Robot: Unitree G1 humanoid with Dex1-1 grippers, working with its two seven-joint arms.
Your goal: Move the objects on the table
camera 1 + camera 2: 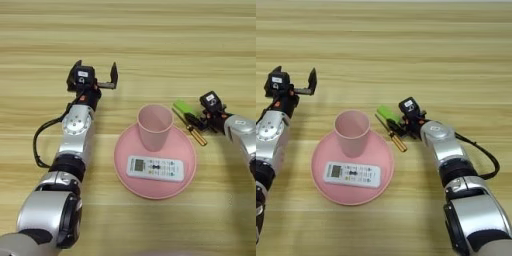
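reaching in low beside the green block [387,112] and orange-handled screwdriver [393,134], the right pincer [402,128], fingers unreadable, could knock either against the pink plate [320,186] holding cup [351,131] and remote [352,174]; left pincer [98,76] hovers spread over bare bench [150,40].

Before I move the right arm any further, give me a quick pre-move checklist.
1. Pink cup upright on the pink plate: ok.
2. Remote flat on the plate, in front of the cup: ok.
3. Right gripper at the green block and screwdriver: ok.
4. Right gripper holding anything: cannot tell.
5. Left gripper open, holding nothing, away from the plate: ok.
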